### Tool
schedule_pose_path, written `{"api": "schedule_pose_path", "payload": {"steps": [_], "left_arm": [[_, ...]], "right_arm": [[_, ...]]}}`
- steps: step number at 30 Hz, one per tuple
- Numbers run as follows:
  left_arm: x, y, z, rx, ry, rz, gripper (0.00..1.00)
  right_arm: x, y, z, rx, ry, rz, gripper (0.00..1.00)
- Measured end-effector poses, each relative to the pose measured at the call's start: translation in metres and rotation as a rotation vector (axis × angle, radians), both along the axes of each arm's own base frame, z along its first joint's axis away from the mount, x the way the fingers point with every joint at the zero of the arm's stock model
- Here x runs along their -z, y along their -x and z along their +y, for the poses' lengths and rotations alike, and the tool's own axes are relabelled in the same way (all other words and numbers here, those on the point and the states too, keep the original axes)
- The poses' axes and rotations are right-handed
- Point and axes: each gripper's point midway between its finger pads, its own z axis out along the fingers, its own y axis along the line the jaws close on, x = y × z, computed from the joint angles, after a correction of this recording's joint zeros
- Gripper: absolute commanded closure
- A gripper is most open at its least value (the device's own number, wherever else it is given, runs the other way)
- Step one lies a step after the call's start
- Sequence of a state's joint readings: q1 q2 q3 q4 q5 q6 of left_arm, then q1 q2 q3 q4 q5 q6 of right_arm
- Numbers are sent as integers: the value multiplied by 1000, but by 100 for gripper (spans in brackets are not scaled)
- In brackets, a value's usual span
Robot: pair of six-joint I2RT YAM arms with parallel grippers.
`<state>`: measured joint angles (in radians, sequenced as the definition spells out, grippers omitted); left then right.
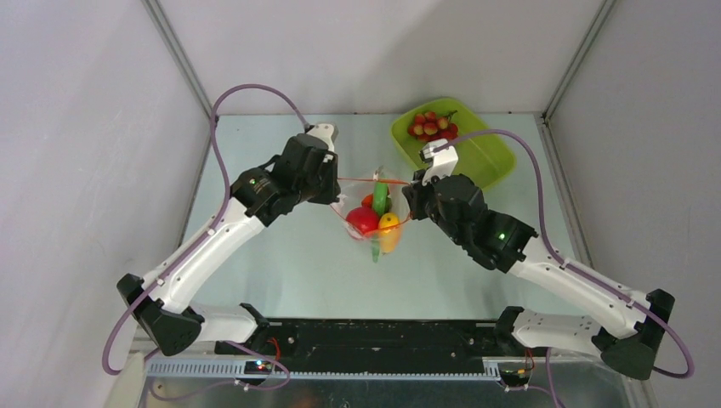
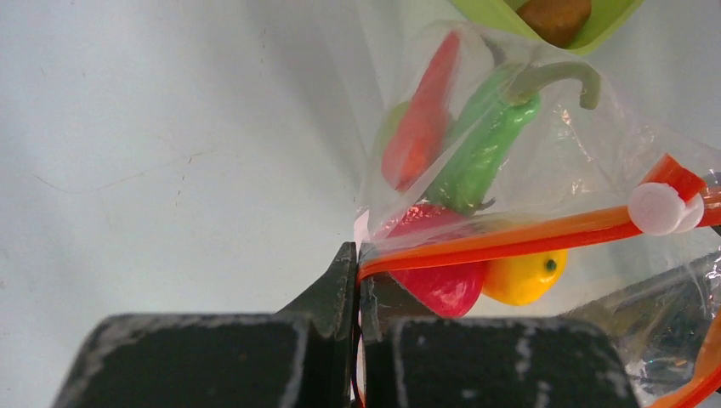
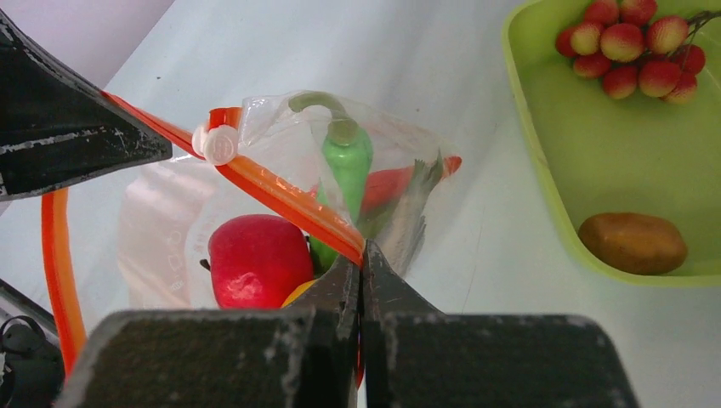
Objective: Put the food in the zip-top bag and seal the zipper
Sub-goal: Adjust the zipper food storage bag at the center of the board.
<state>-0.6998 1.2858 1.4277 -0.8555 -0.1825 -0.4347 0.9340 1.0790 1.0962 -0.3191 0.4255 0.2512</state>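
Observation:
The clear zip-top bag [image 1: 357,234] hangs between both grippers over the table. Inside it are a red apple [image 3: 259,259], an orange mango [image 2: 523,276], a carrot [image 2: 421,119] and a green bean [image 3: 344,161]. My left gripper [image 2: 357,255] is shut on one end of the orange-red zipper [image 2: 527,234]. My right gripper [image 3: 361,255] is shut on the other end of the zipper [image 3: 281,195]. The white slider [image 3: 217,144] sits on the strip well away from the left gripper's fingers. Red grapes [image 3: 633,42] and a brown kiwi [image 3: 633,242] lie in the tray.
The lime-green tray [image 1: 489,161] stands at the back right, just behind the right gripper [image 1: 411,200]. Grey walls close in the table on the left, right and back. The left gripper [image 1: 340,197] sits near the table's middle.

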Motion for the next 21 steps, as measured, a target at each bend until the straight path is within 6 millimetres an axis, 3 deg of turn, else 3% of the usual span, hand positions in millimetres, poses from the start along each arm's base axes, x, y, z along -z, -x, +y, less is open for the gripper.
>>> {"api": "schedule_pose_path", "payload": {"steps": [9,11,15,16,17,18,21], "left_arm": [[-2,-1,1,14,3,-2,95],[2,-1,3,15,3,11,95],[11,2,2,29,6,38,95],[13,3,2,31,5,43,95],[15,4,1,34,5,48,95],[16,4,1,36,4,52,95],[22,6,3,35,-5,63,96]], "right_arm": [[3,5,9,-77,-9,22,100],[9,5,21,-115,-19,43,93],[36,1,53,-198,-20,115,68],[43,0,59,-215,-18,136,51],[50,-1,63,-226,-16,153,43],[55,-1,67,-240,-17,172,29],[55,-7,65,-246,-45,189,6]]}}
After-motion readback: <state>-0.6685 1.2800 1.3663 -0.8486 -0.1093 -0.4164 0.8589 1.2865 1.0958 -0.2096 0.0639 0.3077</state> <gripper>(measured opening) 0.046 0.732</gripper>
